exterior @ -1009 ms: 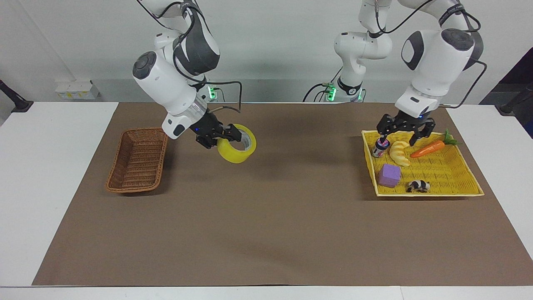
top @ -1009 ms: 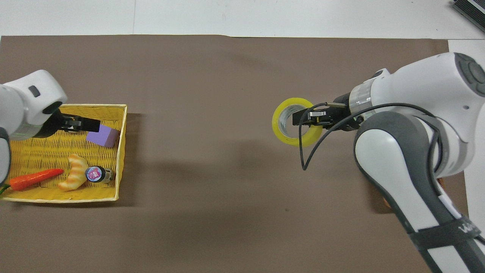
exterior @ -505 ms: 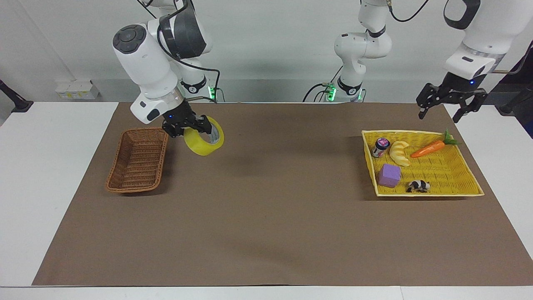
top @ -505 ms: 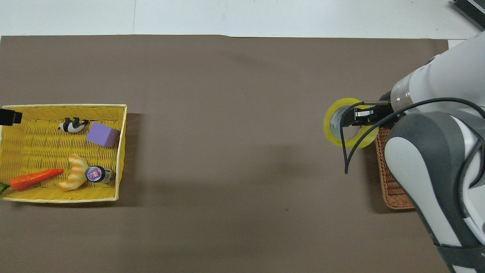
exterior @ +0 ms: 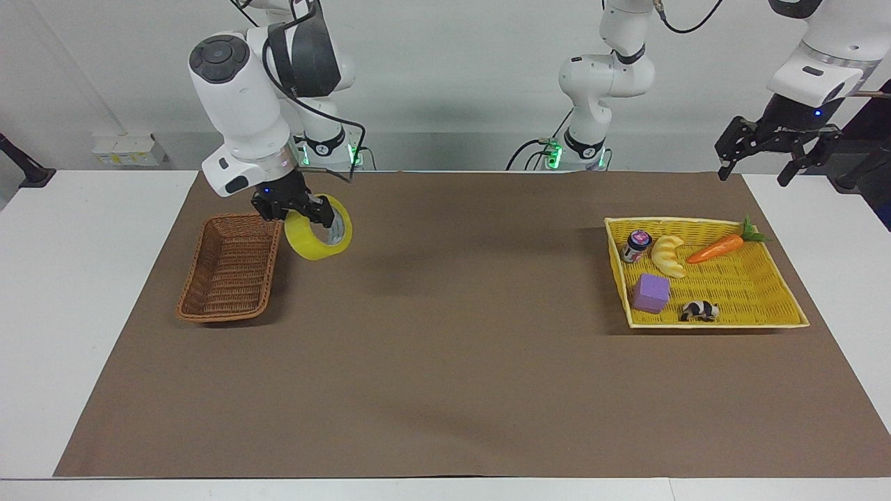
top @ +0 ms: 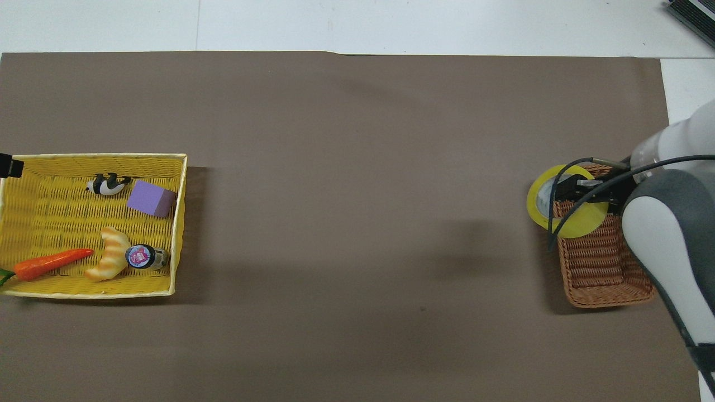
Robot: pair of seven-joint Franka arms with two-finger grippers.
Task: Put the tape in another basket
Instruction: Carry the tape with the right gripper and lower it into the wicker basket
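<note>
My right gripper is shut on the yellow roll of tape and holds it in the air. The tape hangs by the brown wicker basket, at its rim toward the table's middle. In the overhead view the tape and right gripper cover the basket's farther corner. The basket holds nothing that I can see. My left gripper is open and empty, raised high above the table's edge near the yellow tray; only its tip shows from above.
A flat yellow woven tray lies toward the left arm's end. It holds a carrot, a croissant toy, a purple block, a small jar and a panda figure. A brown mat covers the table.
My right gripper has carried the tape from over the mat's middle to the wicker basket's rim. My left gripper has risen out of the yellow tray and drawn away past the table's edge.
</note>
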